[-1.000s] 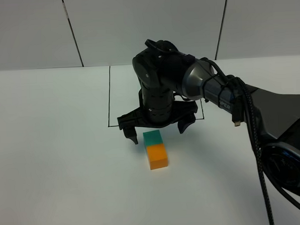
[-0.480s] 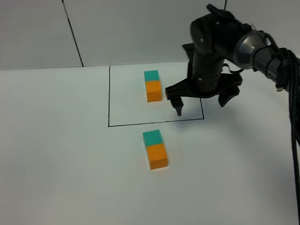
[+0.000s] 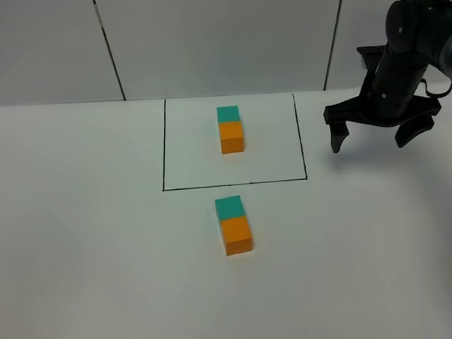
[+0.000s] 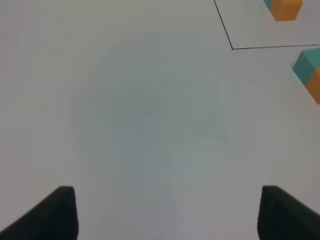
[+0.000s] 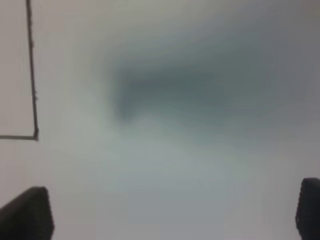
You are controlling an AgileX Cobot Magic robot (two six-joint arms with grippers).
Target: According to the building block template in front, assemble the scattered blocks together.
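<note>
The right gripper [image 3: 370, 144] has pulled away from the outline's right edge to the far right of the worktop [image 3: 79, 243], its jaws spread wide and empty above bare surface. The left gripper [image 4: 167, 212] also holds wide, empty jaws over bare worktop. There are two teal-and-orange pairs. The building block template [image 3: 230, 129] sits inside the black outline [image 3: 163, 153]. The scattered blocks [image 3: 234, 225], one teal and one orange, touch each other just outside the outline's near edge.
</note>
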